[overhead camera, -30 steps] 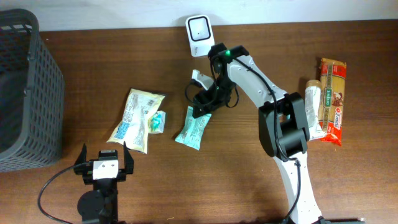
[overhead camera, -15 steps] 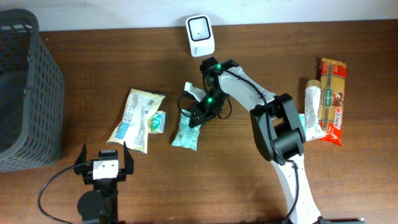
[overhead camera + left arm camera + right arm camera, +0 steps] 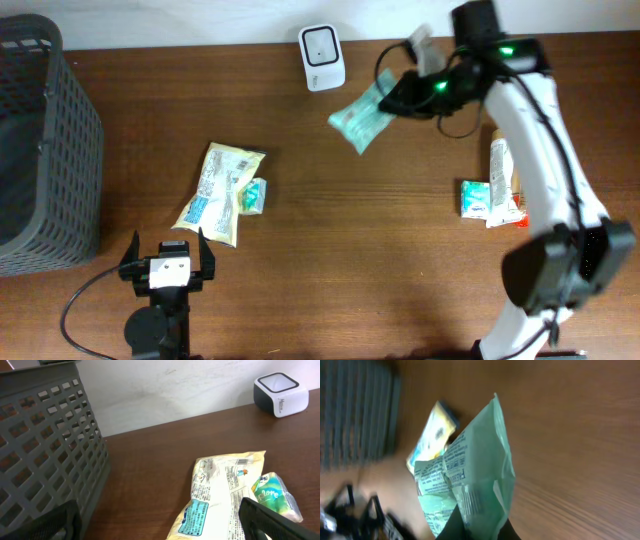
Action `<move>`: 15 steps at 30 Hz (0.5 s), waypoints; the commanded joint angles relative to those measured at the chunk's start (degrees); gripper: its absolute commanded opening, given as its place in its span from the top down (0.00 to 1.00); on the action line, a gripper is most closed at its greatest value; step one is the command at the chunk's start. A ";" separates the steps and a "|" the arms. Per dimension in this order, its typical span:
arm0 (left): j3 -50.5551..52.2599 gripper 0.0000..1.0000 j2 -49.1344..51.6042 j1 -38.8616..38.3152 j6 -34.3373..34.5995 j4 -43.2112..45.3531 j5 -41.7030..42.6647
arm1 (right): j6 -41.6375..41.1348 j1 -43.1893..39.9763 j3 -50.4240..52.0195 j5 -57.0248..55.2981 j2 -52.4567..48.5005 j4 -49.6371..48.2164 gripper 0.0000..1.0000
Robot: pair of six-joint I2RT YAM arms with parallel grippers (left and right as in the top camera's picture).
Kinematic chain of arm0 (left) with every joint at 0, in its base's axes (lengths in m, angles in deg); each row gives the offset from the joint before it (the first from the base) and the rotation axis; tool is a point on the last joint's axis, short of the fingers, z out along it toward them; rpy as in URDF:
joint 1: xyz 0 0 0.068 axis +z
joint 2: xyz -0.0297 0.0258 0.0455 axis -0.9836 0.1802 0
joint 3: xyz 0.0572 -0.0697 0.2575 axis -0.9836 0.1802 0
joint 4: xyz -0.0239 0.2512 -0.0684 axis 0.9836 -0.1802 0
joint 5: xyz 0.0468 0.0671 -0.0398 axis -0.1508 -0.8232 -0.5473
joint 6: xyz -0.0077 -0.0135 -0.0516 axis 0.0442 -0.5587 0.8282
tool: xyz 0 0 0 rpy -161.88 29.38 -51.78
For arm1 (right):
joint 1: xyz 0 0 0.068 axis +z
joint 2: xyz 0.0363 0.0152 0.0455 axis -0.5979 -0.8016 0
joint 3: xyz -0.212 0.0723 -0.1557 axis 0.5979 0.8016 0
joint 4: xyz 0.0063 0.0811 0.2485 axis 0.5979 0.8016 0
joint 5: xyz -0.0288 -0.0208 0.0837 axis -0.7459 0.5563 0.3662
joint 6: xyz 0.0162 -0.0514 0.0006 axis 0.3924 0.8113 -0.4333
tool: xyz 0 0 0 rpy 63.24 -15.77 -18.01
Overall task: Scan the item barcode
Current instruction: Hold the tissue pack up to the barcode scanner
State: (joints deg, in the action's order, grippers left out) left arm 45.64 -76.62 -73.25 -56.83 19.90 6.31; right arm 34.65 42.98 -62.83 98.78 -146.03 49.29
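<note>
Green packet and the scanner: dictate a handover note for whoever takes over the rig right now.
The right pincer is shut on the green packet, holding it in the air just right of the scanner.
The left pincer is open and empty, raised at the front left, near the yellow-white bag lying on the table.
Done: the packet is picked up. Its barcode shows in the right wrist view.
Left: probably turn that barcode toward the scanner's window and hold it there. No scan can be confirmed yet.
</note>
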 commanded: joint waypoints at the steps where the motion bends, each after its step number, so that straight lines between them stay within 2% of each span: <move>1: 0.26 0.01 -0.28 0.28 -0.87 0.11 -0.22 | -16.61 0.48 -0.83 -5.55 5.77 -3.45 0.96; 3: 0.26 0.01 -0.28 0.28 -0.87 0.11 -0.22 | -22.86 0.55 -0.83 -4.76 6.45 -4.20 0.96; 5: 0.26 0.01 -0.28 0.28 -0.87 0.11 -0.22 | -22.77 0.46 -0.81 -3.63 6.45 -4.44 0.96; 7: 0.26 0.01 -0.28 0.28 -0.87 0.11 -0.22 | -20.26 0.57 -0.81 -3.63 6.45 -5.07 0.96; 8: 0.26 0.01 -0.28 0.28 -0.87 0.11 -0.22 | -15.85 1.66 -0.83 -4.90 6.45 -6.40 0.96; 11: 0.26 0.01 -0.28 0.28 -0.87 0.11 -0.22 | -12.07 8.83 -0.83 -30.36 6.34 -11.39 0.96; 12: 0.26 0.01 -0.28 0.28 -0.87 0.11 -0.22 | -9.64 13.14 -0.81 -44.96 6.19 -16.50 0.96; 13: 0.26 0.01 -0.28 0.28 -0.87 0.11 -0.22 | -7.56 15.58 -0.81 -53.31 5.62 -20.50 0.96; 15: 0.26 0.01 -0.28 0.28 -0.87 0.11 -0.22 | 3.48 19.89 -0.81 -66.10 3.06 -33.40 0.96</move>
State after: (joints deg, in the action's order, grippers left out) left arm 45.64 -76.62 -73.25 -56.83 19.88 6.31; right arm 25.62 58.89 -62.83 55.96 -140.85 24.57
